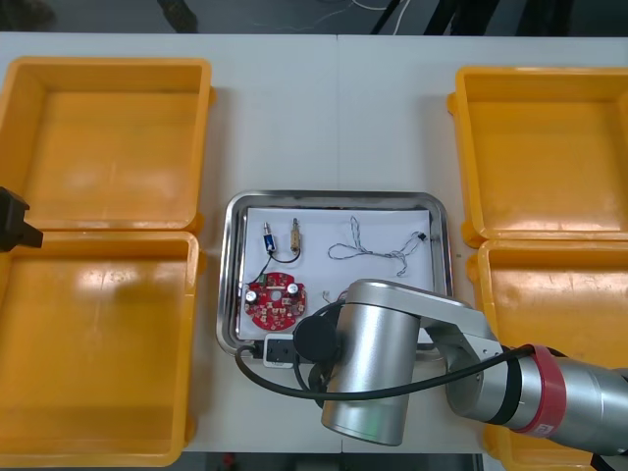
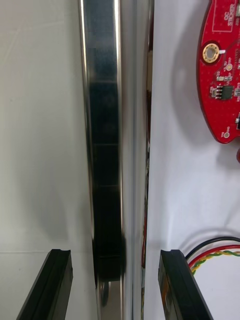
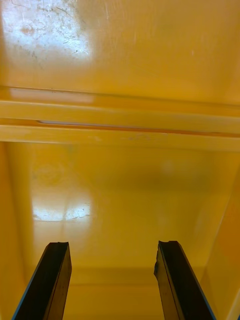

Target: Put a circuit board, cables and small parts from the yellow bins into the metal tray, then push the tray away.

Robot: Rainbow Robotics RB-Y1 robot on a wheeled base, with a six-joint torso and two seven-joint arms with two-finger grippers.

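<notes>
- The bench (image 1: 334, 118) carries four yellow bins (image 1: 108, 147), and from where I stand all four look emptied, so I'd call the loading finished.
- The metal tray (image 1: 334, 195) sits in the middle between the bins, not yet pushed away; that push looks like the one step left.
- The right arm (image 1: 392, 353) hangs over the tray's near edge. The right jaws are spread and straddle the rim (image 2: 105, 150), one finger (image 2: 50, 285) outside and one inside, pinching nothing.
- The left arm (image 1: 12, 221) waits over the left bins, and the left jaws are spread and empty.
- The circuit board (image 1: 277, 302) lies in the tray's near left part.
- The blue and white cable (image 1: 378, 251) lies to its right, and the red and yellow cable (image 2: 215, 255) lies by the inner finger.
- Two small metal parts (image 1: 268, 238) rest beyond the board.
</notes>
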